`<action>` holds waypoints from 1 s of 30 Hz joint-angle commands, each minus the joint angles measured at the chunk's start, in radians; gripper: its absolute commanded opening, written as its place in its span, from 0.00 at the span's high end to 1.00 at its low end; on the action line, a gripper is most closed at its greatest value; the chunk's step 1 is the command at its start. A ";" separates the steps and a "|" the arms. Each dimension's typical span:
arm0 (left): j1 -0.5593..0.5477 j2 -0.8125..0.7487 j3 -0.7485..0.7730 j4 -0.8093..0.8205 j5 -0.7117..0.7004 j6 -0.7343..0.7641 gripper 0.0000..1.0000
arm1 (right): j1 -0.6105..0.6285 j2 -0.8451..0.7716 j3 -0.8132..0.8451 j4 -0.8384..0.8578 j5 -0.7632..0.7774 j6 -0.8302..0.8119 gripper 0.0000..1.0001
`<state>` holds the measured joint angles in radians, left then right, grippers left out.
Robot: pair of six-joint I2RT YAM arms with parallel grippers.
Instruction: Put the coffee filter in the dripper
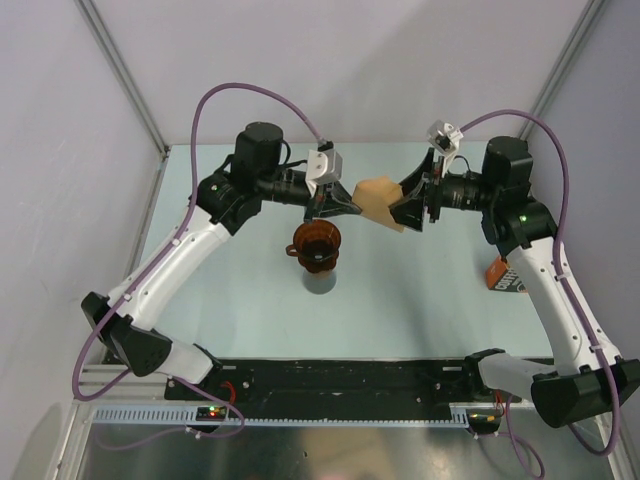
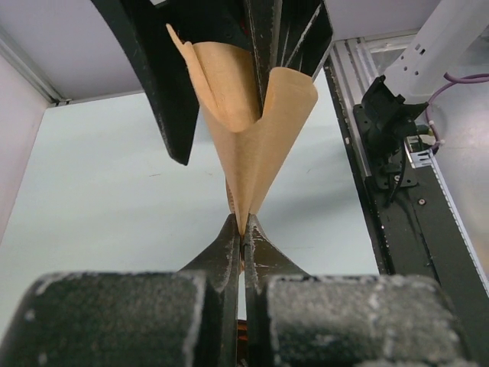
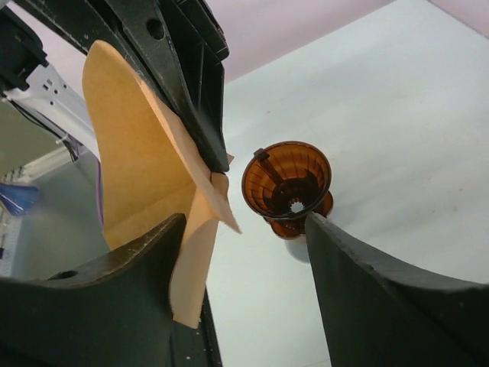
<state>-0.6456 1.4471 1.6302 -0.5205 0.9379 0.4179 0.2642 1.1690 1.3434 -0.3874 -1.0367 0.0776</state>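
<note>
The tan paper coffee filter hangs in the air between the two arms, above and right of the dripper. My left gripper is shut on the filter's pointed tip, and the cone fans out away from it. My right gripper is open, its jaws wide apart, with the filter lying against its left finger. The dark reddish-brown dripper stands upright below, its mouth empty. In the top view the right gripper meets the filter's wide end.
The dripper sits on a grey beaker mid-table. An orange-brown printed bag lies at the right beside the right arm. Grey walls close in the back and both sides, and a black rail runs along the near edge.
</note>
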 commanded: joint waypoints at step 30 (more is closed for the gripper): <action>0.022 -0.026 0.051 0.037 -0.205 -0.073 0.03 | -0.013 0.045 0.023 0.192 -0.009 0.168 1.00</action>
<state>-0.6243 1.4868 1.6878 -0.5186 0.8993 0.2825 0.2878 1.1870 1.3487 -0.3351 -1.0988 -0.0479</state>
